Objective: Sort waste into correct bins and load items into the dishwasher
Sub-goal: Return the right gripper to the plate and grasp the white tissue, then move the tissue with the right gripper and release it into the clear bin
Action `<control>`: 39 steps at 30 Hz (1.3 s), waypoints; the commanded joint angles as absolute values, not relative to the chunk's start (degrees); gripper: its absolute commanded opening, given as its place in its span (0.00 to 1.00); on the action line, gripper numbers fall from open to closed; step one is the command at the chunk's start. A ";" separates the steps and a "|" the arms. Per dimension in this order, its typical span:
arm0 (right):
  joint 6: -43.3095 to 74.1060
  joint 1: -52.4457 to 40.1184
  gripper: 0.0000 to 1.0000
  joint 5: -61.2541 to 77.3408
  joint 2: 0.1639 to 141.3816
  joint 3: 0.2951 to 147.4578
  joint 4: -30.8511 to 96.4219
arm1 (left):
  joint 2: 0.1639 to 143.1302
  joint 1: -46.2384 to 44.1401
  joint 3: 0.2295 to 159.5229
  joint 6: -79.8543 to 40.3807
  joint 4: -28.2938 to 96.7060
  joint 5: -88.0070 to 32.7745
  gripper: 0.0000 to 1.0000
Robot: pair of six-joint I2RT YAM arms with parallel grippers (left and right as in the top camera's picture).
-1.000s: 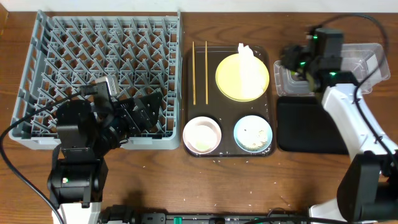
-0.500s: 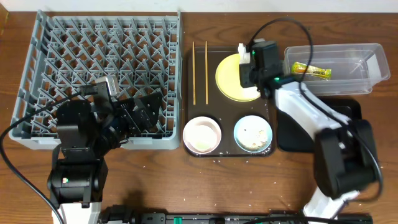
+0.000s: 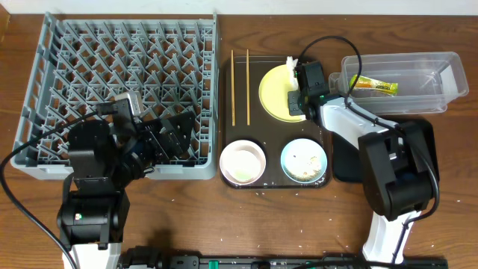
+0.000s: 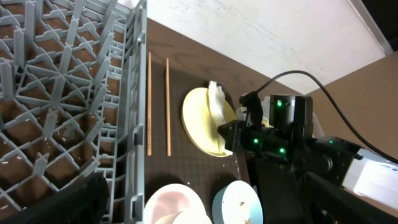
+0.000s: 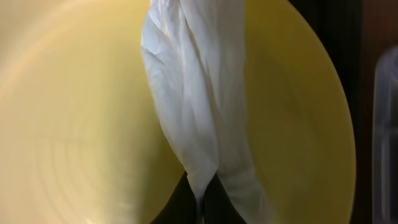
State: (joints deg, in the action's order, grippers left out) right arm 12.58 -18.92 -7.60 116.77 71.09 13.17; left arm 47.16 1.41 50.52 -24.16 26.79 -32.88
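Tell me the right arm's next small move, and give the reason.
Probably lift the right gripper straight up a little. Its fingers are pinched shut on the end of the napkin, which lies on the yellow plate; raising it should clear the plate before any carry.

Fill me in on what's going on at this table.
The right tool is shut on the white napkin lying on the yellow plate. The snack wrapper is in the clear tub. The left tool hangs open over the grey rack, holding nothing. The white bowl, blue bowl and chopsticks sit on the brown tray.
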 commanded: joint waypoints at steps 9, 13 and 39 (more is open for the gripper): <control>31.75 -11.77 0.01 1.85 96.36 70.57 16.56 | 47.11 1.54 51.62 -23.62 26.79 -33.45 0.98; 40.66 -7.79 0.01 -7.27 92.84 70.57 17.28 | 47.11 1.54 51.62 -23.62 26.79 -33.45 0.98; 35.14 -1.39 0.57 2.48 87.99 70.57 18.50 | 47.11 1.54 51.62 -23.62 26.79 -33.45 0.98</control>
State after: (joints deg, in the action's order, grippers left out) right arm 42.78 -0.14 -7.09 94.02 70.39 18.41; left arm 47.16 1.41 50.52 -24.16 26.79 -32.88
